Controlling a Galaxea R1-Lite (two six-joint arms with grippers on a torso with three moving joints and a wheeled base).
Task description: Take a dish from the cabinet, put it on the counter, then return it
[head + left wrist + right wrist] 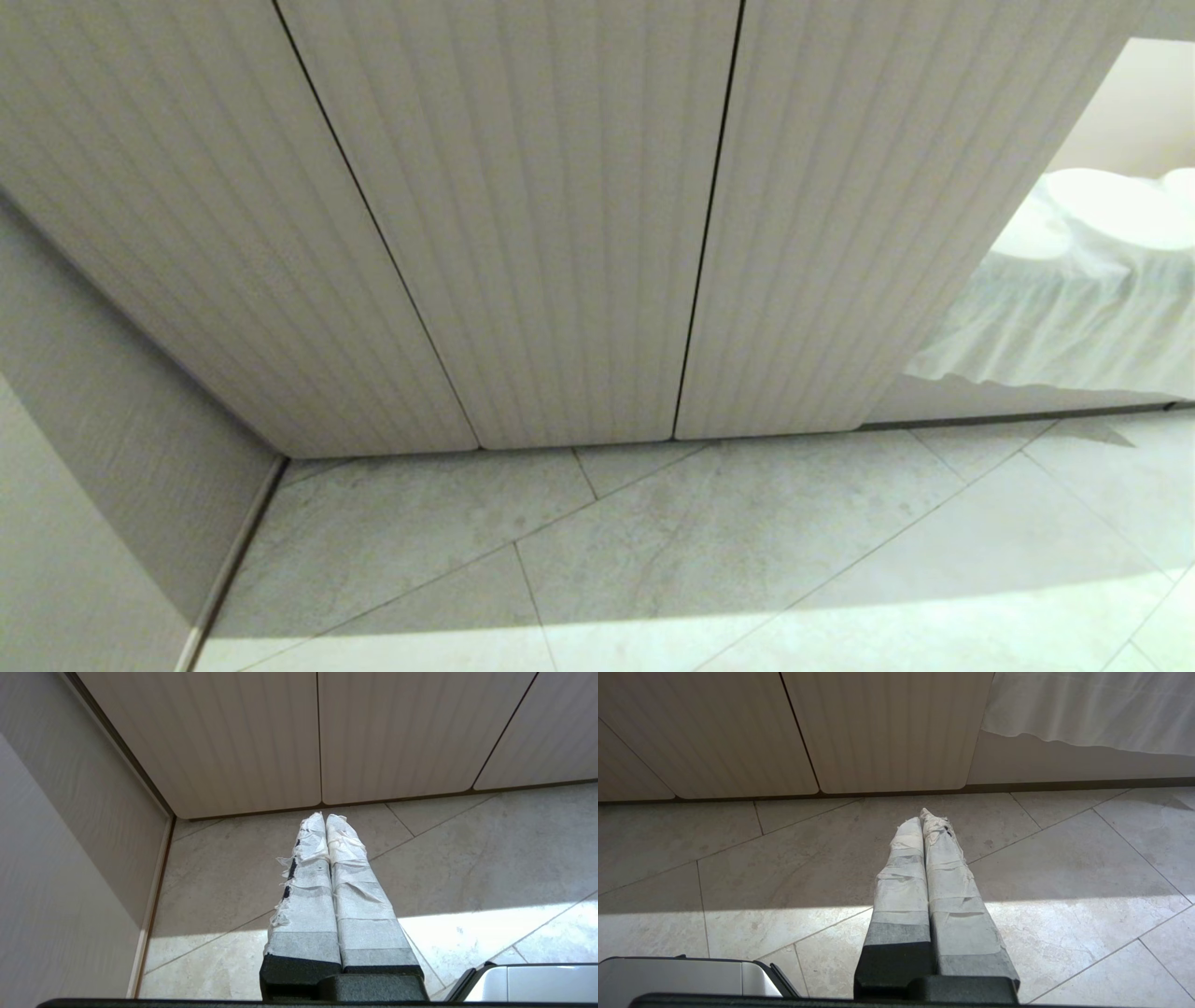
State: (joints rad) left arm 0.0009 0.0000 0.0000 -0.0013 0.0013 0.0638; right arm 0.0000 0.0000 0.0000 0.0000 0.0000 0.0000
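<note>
A: Nearest in, left hand (325, 817) low over the floor tiles (747, 560), taped fingers (306, 886) pressed flat together, gripping nothing. Same for the right hand (924, 816): closed, empty, aimed at the foot of the cabinet (523, 215). Neither showing from the head.

B: And past the hands?

A: Tiles with a sunlit band closest, then shade, then three ribbed doors at twelve o'clock, all shut. Grey side wall (112, 401) at nine o'clock. White draped cloth (1074, 327) at two o'clock, past the cabinet's end.

B: Where is the dish?

A: Nowhere in sight. Presumably behind one of those doors, though impossible to say which. No bench in view either.

B: So nothing on how the dish looks?

A: Nothing to report; hidden entirely.

B: Likely trouble from here?

A: No handles visible on the doors, only thin dark seams. Closed fingertips could skid off the ribbing while prying, or catch two doors at one seam. Could also pick the wrong door and lose time. Left door sits hard against the side wall, so little swing room for an arm there. Once open, a glossy deep bowl could slip from taped fingers if pinched at the rim alone.
</note>
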